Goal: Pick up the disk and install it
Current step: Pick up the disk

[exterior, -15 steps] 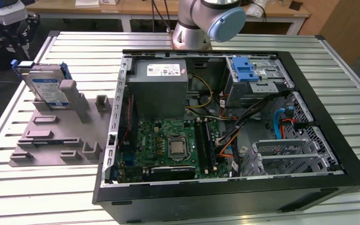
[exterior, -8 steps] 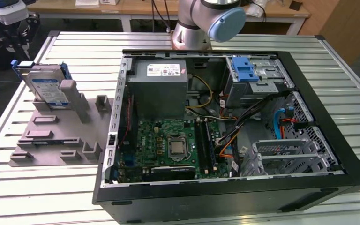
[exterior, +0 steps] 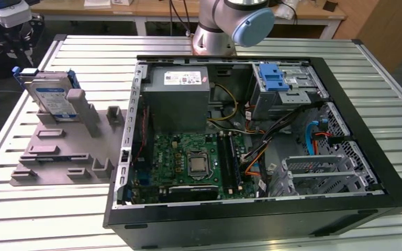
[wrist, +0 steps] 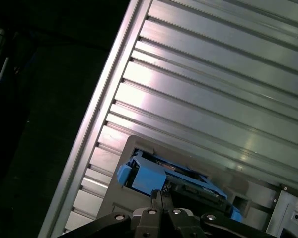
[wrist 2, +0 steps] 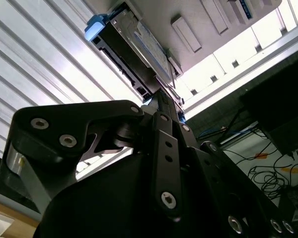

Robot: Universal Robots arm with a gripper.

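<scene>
The disk is a silver drive with a white-and-blue label in a blue caddy. It stands on edge in a slot of the grey holder on the table, at the exterior view's left. My gripper hangs above and behind it, apart from it. Both wrist views look down past the fingertips onto the disk and its blue caddy end. The gripper has its two fingers pressed together with nothing between them, and they narrow to one tip in the second wrist view.
An open computer case lies on the slatted metal table, with a grey power supply, a green motherboard and a drive bay with a blue latch. The arm's base stands behind the case.
</scene>
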